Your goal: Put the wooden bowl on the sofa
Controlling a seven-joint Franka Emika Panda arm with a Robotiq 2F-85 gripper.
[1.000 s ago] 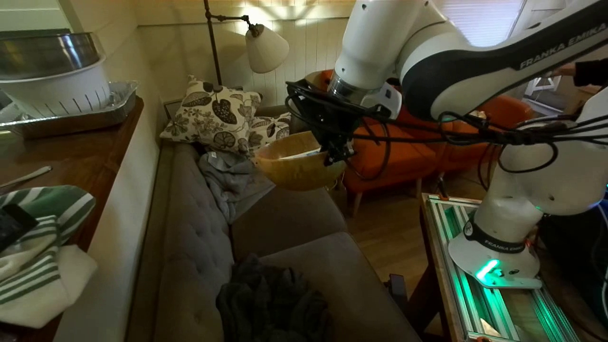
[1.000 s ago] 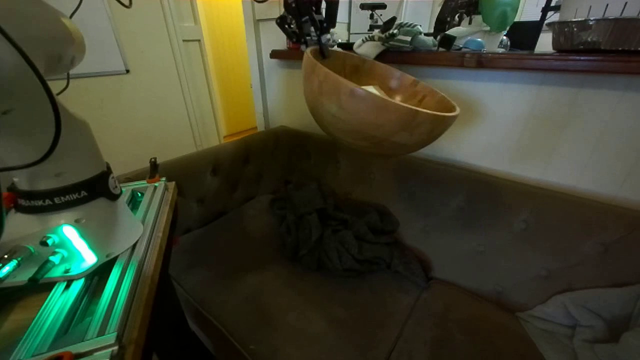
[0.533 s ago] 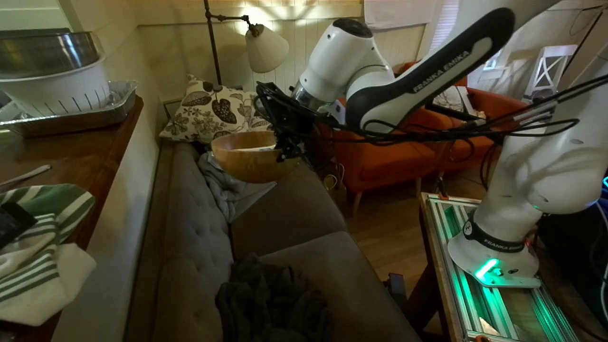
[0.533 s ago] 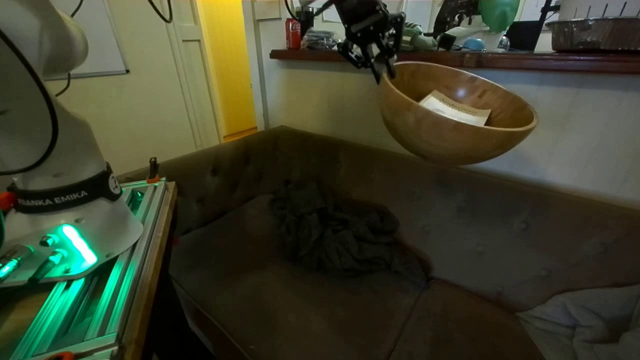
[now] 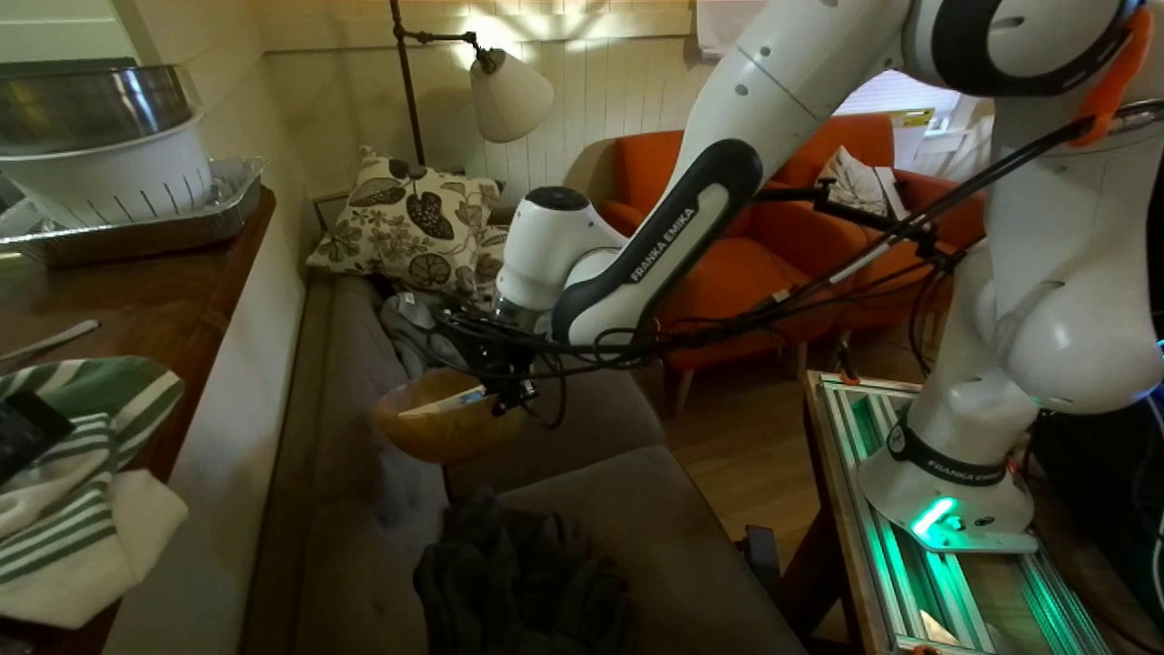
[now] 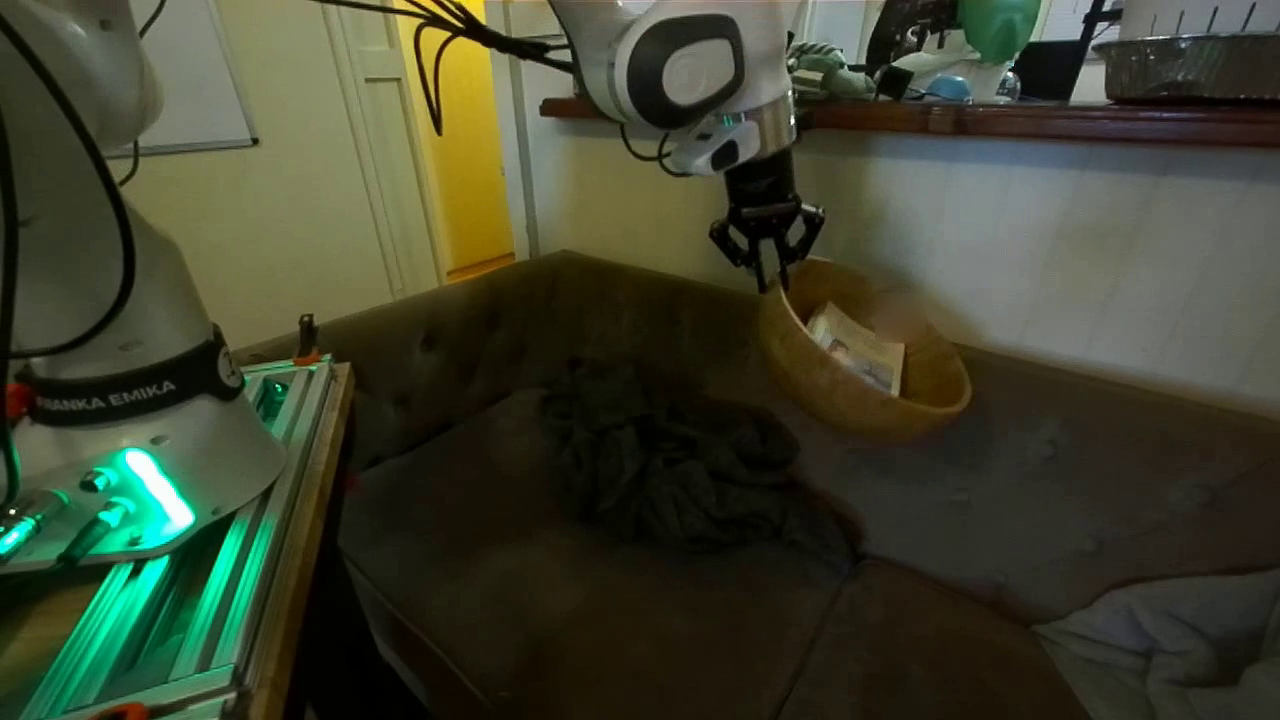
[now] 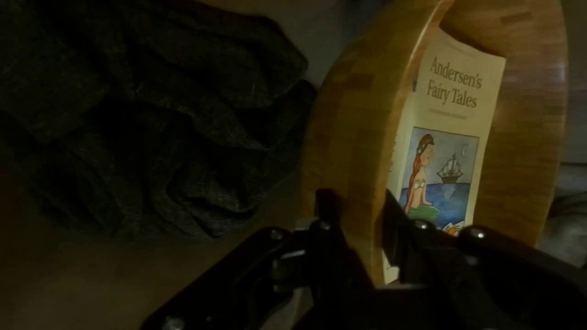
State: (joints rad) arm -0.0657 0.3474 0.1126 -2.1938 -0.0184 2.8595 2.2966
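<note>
The sofa (image 6: 560, 620) is taking up most of the lower scene in both exterior views. The white arm (image 5: 668, 246) is arching over it, wrist pointing down. In an exterior view, an orange armchair (image 5: 727, 277) is standing beyond the arm, near the sofa's far end. A brown wooden surface (image 5: 168, 296) is running behind the sofa's back, at a higher level. A lamp (image 5: 509, 95) is standing at the far corner of the sofa. On the seat, a dark cloth (image 6: 680, 465) is lying crumpled up by the sofa's back. A floral cushion (image 5: 409, 218) is leaning at the far end. A striped towel (image 5: 91, 482) is lying bunched on the brown surface. The wooden bowl (image 6: 815, 383) is hanging tilted in the air over the sofa, held side up; the views are leaving it unclear whether its far side is touching the sofa's back. The gripper (image 6: 774, 283) is pointing down at that raised side, its jaws pinching the rim: one sitting outside the bowl, one inside, per wrist view. A book (image 7: 447, 119) is lying inside the bowl, its cover reading "Andersen's Fairy Tales".
</note>
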